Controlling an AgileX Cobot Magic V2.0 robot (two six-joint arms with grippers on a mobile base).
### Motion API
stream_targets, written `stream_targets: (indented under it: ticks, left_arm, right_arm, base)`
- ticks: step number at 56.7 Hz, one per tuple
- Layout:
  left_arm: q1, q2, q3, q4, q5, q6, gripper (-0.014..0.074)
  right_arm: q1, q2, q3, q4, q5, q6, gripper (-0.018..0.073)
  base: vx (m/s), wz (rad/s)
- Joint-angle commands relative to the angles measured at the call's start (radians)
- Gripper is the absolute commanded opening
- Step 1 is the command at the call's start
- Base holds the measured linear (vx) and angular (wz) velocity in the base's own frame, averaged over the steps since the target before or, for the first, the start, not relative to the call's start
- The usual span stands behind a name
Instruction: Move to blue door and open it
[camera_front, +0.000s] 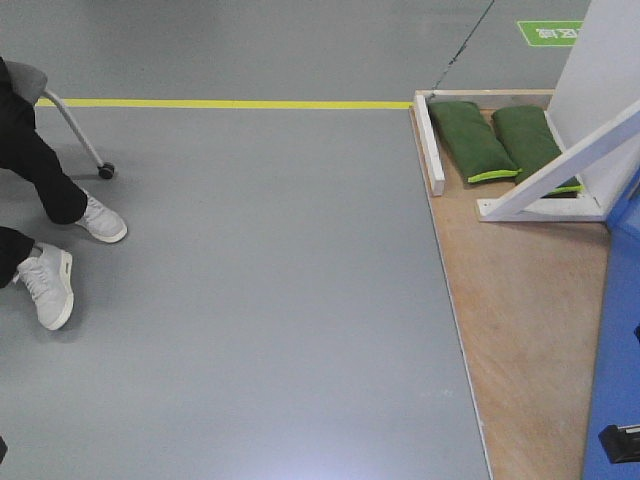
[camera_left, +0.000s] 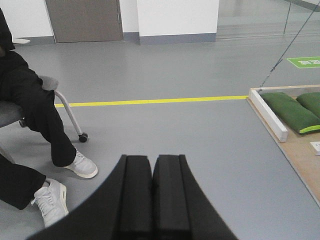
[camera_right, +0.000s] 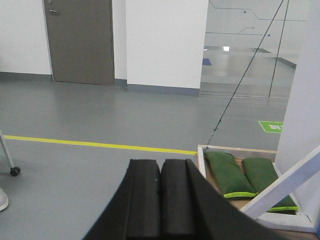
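Only a glossy blue strip of the blue door (camera_front: 617, 340) shows, at the right edge of the front view, standing on the wooden platform (camera_front: 520, 330). Its handle and lock are out of view. In the left wrist view my left gripper (camera_left: 152, 158) has its two black fingers pressed together with nothing between them, above bare grey floor. My right gripper (camera_right: 160, 162) is shut and empty too, pointing towards the platform's far left corner. Both grippers are well short of the door.
White diagonal braces (camera_front: 560, 165) and a white panel (camera_front: 612, 60) stand on the platform beside two green sandbags (camera_front: 470, 140). A seated person's legs and white shoes (camera_front: 48, 285) and a wheeled chair leg (camera_front: 105, 171) are at left. A yellow floor line (camera_front: 230, 104) crosses ahead.
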Motion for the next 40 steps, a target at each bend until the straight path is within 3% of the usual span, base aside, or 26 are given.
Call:
stream_targets:
  ticks: [1, 40]
  left_arm:
    - [-0.006, -0.013, -0.026, -0.003, -0.085, -0.007, 0.0073]
    - [-0.006, -0.013, -0.026, -0.003, -0.085, -0.007, 0.0073]
  right_arm:
    - [-0.004, -0.014, 0.002, -0.004, -0.082, -0.006, 0.0012]
    - [-0.004, -0.014, 0.002, -0.004, -0.082, -0.006, 0.0012]
  base:
    - [0.31, 0.04]
    - [0.15, 0.03]
